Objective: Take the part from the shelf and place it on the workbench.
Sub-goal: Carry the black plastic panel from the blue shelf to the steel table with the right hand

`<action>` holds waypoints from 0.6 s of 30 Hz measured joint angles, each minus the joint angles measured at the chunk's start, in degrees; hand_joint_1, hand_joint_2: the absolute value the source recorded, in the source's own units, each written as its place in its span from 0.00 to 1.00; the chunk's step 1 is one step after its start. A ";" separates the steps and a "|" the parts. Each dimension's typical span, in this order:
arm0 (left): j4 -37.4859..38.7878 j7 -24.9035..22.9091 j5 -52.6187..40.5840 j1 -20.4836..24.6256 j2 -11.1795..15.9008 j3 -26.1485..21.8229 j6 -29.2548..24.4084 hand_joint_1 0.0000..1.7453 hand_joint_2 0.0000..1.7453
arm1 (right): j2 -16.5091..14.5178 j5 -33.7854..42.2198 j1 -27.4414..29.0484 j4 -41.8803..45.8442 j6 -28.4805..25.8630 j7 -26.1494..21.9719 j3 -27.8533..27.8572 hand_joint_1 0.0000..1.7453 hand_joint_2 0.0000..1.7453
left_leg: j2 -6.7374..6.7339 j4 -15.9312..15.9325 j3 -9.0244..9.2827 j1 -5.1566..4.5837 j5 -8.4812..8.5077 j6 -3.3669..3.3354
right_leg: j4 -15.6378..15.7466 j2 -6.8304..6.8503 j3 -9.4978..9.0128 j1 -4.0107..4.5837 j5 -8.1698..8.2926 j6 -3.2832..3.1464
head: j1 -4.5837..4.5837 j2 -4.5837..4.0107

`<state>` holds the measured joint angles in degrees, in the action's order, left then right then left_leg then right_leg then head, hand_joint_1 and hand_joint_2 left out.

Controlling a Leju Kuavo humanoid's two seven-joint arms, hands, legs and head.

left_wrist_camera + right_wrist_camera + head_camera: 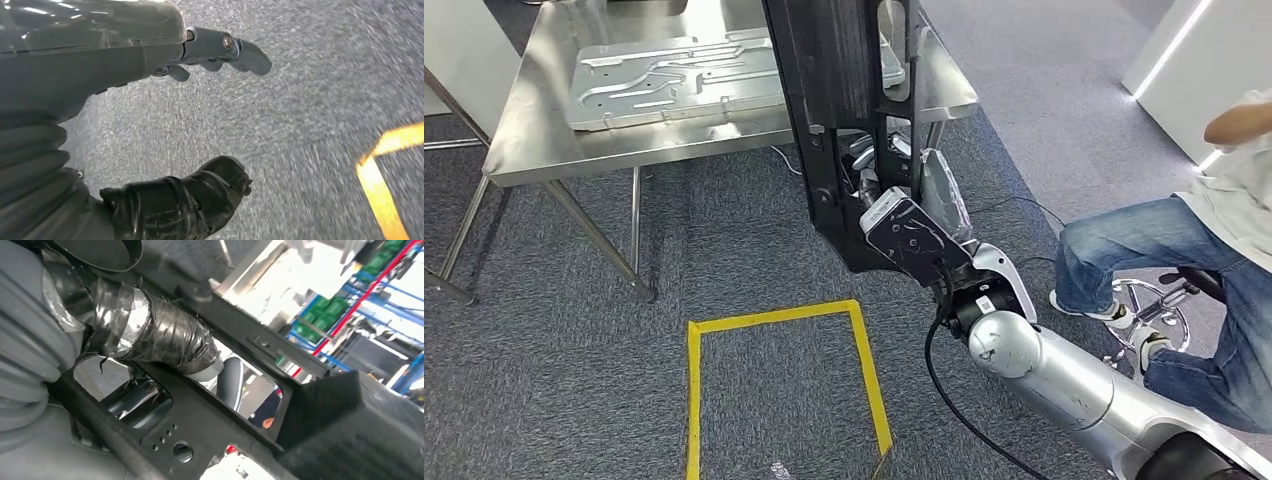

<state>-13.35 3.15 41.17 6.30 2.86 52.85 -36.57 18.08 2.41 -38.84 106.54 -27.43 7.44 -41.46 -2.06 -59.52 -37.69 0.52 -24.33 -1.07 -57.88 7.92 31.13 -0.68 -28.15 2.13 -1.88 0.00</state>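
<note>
With right hand (902, 232) clamped on black part (839, 90), left hand (150, 130) empty, fingers apart, carry's underway; next: set part on workbench (534, 150) at 11 o'clock.

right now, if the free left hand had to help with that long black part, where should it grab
Probably the lower open frame of the black part, from its left side: the right hand already grips it from the right, and the cut-out windows give edges for fingers to hook.

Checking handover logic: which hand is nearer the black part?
Right. The right hand grips the black part, thumb pressed on its frame. The left hand hangs over the carpet, holding nothing.
</note>
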 joint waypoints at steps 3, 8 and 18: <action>0.00 -0.21 0.61 -0.11 -0.01 0.00 0.78 0.00 1.00 | -0.04 -0.25 -0.28 0.09 0.04 0.33 0.00 1.00 1.00 | 2.06 0.37 0.42 0.33 0.07 -1.01 | -3.49 -3.63 1.09 -0.38 -2.69 0.74 | 0.37 0.00; -0.01 2.99 3.47 -0.04 0.03 -0.11 5.89 0.00 1.00 | 0.25 -0.15 0.24 0.02 0.68 0.68 0.01 1.00 1.00 | 5.32 0.39 0.61 0.02 -0.07 -1.80 | -15.97 -7.76 8.62 -0.23 -5.79 0.16 | 0.64 0.00; 0.00 6.84 8.71 -0.49 0.79 -1.14 21.25 0.00 1.00 | 1.47 3.01 -0.85 -1.39 3.83 2.39 0.10 1.00 1.00 | 5.44 -1.88 -0.39 -0.36 -1.98 0.16 | 0.41 -8.74 2.63 0.04 2.73 -2.46 | 0.32 0.00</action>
<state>-13.35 10.00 49.88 5.81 3.66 51.71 -15.32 19.54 5.42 -39.69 105.14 -23.60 9.83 -41.35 3.38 -61.40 -38.08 0.17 -26.31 -0.91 -57.46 -0.83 33.75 -0.64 -25.42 -0.33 -1.56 0.00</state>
